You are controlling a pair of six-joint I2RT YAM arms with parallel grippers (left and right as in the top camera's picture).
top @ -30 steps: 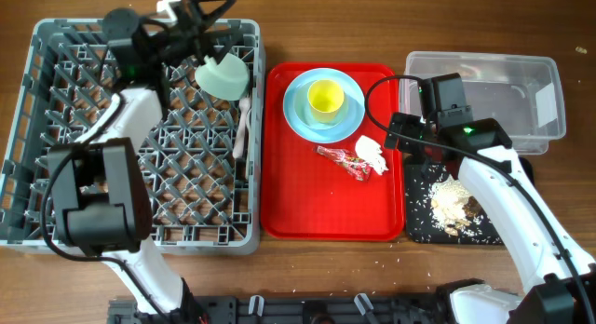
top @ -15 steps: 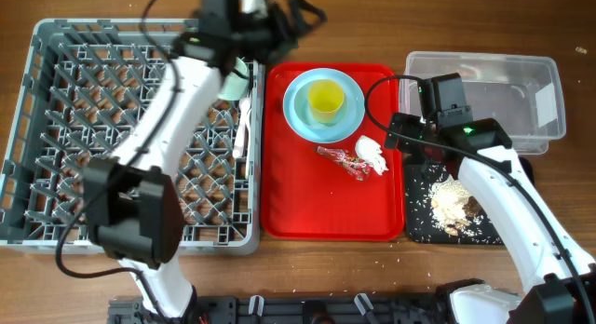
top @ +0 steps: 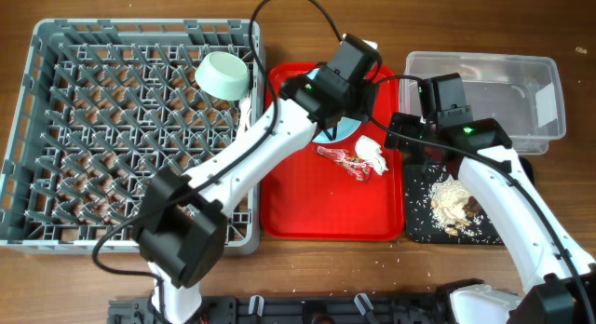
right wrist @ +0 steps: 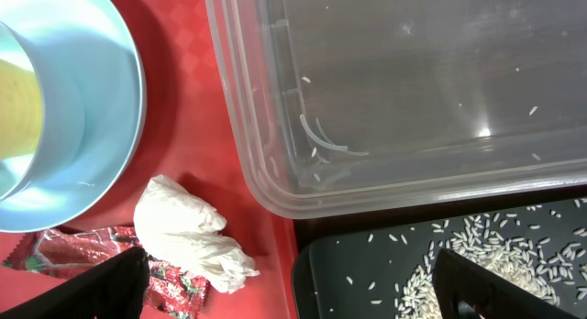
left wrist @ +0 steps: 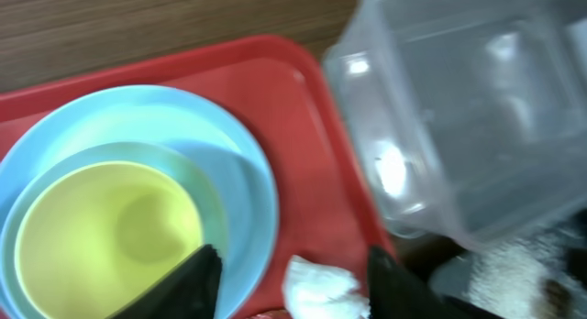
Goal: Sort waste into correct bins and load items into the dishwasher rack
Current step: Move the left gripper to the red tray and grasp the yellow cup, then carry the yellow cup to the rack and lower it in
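While one mint bowl (top: 223, 74) sits in the rack (top: 140, 28) and scraps (top: 452, 201) lie in the black tray (top: 417, 229), wrapper (top: 340, 158), tissue (top: 371, 154), plate (left wrist: 248, 191) and cup (left wrist: 110, 236) wait on the red tray (top: 326, 212). The left end effector (left wrist: 295, 278) hovers there, fingers apart and empty. The right end effector (right wrist: 289, 282) gapes wide, holding nothing.

Below the left tool (left wrist: 292, 278), the cup (left wrist: 101, 236) sits on the plate (left wrist: 248, 172) on the flat tray (top: 317, 205), with the tissue wad (top: 371, 155) and wrapper (top: 340, 159) alongside. To the tool's left, the rack (top: 140, 26) holds a bowl (top: 223, 74). To its right is the tub (top: 484, 56), with the scraps (top: 452, 198) in the shallow tray (top: 417, 223) before it.
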